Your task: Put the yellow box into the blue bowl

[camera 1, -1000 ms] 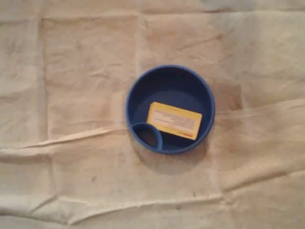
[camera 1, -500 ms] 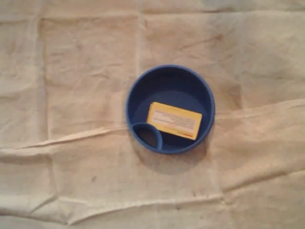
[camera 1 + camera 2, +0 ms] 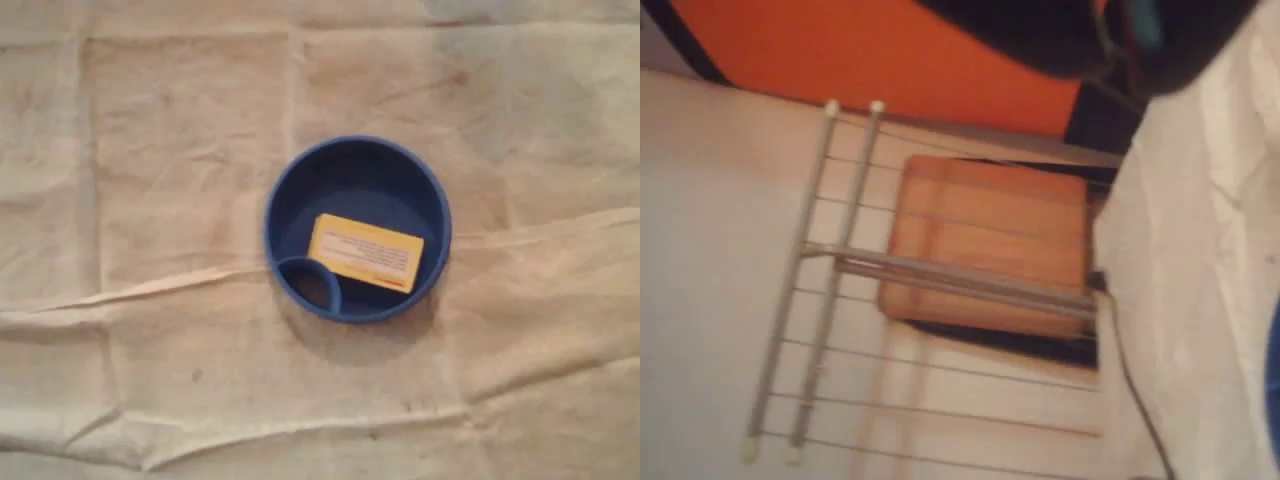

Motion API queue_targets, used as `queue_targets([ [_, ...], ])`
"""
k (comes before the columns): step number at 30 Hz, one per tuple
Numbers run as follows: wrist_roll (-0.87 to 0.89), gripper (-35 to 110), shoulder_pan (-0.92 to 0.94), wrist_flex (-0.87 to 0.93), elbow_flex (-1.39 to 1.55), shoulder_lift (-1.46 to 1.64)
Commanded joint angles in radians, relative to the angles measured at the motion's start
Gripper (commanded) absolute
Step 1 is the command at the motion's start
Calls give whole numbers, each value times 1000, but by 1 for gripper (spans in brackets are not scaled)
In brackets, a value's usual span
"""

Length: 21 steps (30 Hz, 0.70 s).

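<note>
In the overhead view the blue bowl [image 3: 300, 195] stands at the middle of the table. The yellow box [image 3: 365, 252] lies flat inside its large compartment, label up and slightly tilted, with its left end beside the small round pocket [image 3: 310, 285] at the bowl's lower left. Nothing touches the box or the bowl. The wrist view looks away from the table, and a thin blue sliver [image 3: 1274, 372] at its right edge may be the bowl.
A wrinkled cream cloth [image 3: 150, 200] with raised folds covers the whole table. The wrist view, lying on its side, shows a wooden stool [image 3: 985, 240], a metal wire rack [image 3: 820, 290], an orange surface [image 3: 870, 50] and the cloth's edge [image 3: 1180, 250].
</note>
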Motion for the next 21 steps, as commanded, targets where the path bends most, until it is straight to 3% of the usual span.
queue_targets([
  [1,-11,0,-8,-3,15,41],
  [21,-11,0,-6,-3,52,84],
])
